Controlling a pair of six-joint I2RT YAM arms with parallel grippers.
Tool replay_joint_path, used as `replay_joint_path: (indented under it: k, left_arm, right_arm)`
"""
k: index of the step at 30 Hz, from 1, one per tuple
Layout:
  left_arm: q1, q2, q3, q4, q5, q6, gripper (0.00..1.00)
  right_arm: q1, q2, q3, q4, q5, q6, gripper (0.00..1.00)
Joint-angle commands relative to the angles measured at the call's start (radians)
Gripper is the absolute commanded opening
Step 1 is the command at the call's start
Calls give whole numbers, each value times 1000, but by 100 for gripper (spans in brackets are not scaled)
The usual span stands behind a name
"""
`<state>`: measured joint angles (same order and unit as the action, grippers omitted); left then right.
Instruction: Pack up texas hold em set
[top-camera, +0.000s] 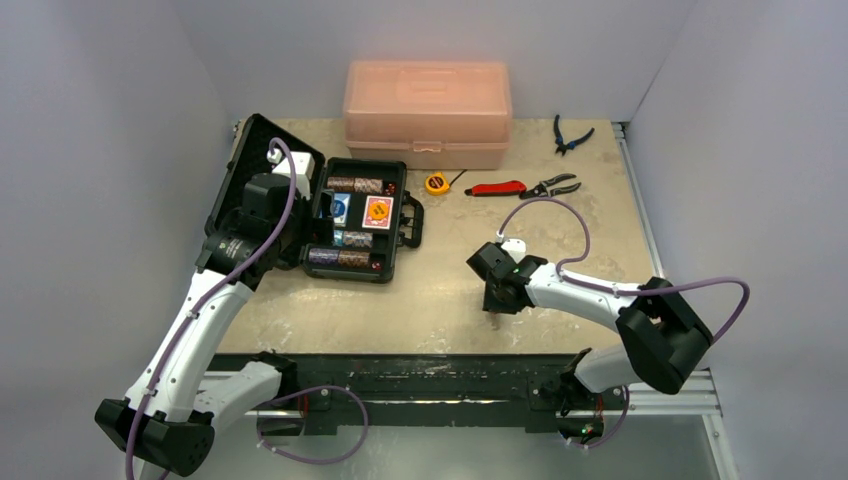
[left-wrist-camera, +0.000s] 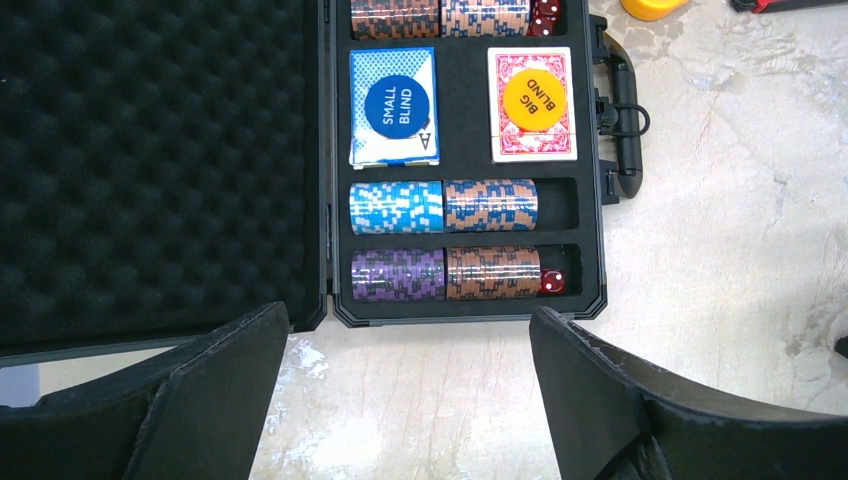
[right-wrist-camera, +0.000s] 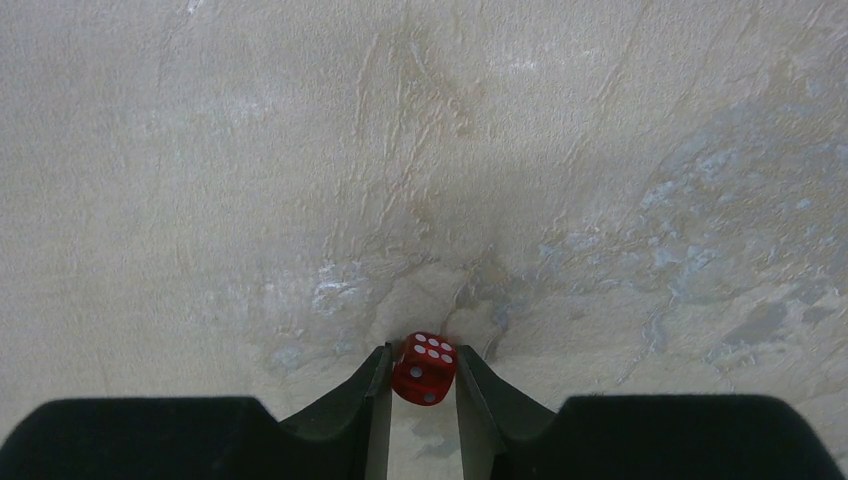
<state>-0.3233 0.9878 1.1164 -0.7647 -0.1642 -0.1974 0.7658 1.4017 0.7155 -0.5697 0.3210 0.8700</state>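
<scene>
The case (left-wrist-camera: 462, 120) lay open at about 10 o'clock on the desk (top-camera: 450, 310), with its foam lid (left-wrist-camera: 160, 160) opened out toward 9 o'clock and its handle (left-wrist-camera: 625, 130) at 3 o'clock. Inside, the blue deck (left-wrist-camera: 365, 62) and the red deck (left-wrist-camera: 535, 145) lay side by side in the middle. A blue disc (left-wrist-camera: 397, 105) marked "SMALL BLIND" rested on the first and a yellow disc (left-wrist-camera: 533, 95) marked "BIG BLIND" on the second. Rows of chips (left-wrist-camera: 443, 205) filled the slots at 12 and 6 o'clock of the decks. A second die (left-wrist-camera: 552, 282) sat at the 3 o'clock end of the nearest row, touching the chips. The left fingers (left-wrist-camera: 220, 380) hung above the near edge of the case, spread wide apart and grasping nothing. The right fingers (right-wrist-camera: 372, 395) were well apart from the case, at about 4 o'clock of it, low over the bare desk. They were clenched on a red die (right-wrist-camera: 425, 368), one finger on each side, with a face of white pips turned up. Whether the die touched the desk I could not tell. At 12 o'clock on the desk stood a pink box (top-camera: 428, 110), closed. A yellow tape measure (top-camera: 436, 183) and pliers (top-camera: 552, 185) lay just in front of it.
</scene>
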Motion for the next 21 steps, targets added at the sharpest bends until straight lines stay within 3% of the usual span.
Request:
replay_joint_path:
  k: [1, 9, 21]
  left_arm:
    - [-5, -18, 3, 30, -14, 15, 91]
    - [-5, -18, 3, 31, -14, 15, 91]
    - [-5, -18, 3, 30, -15, 15, 91]
  right_arm:
    - [3, -6, -8, 10, 2, -6, 25]
    - [4, -17, -8, 23, -9, -19, 0]
    - [4, -52, -7, 33, -10, -36, 0]
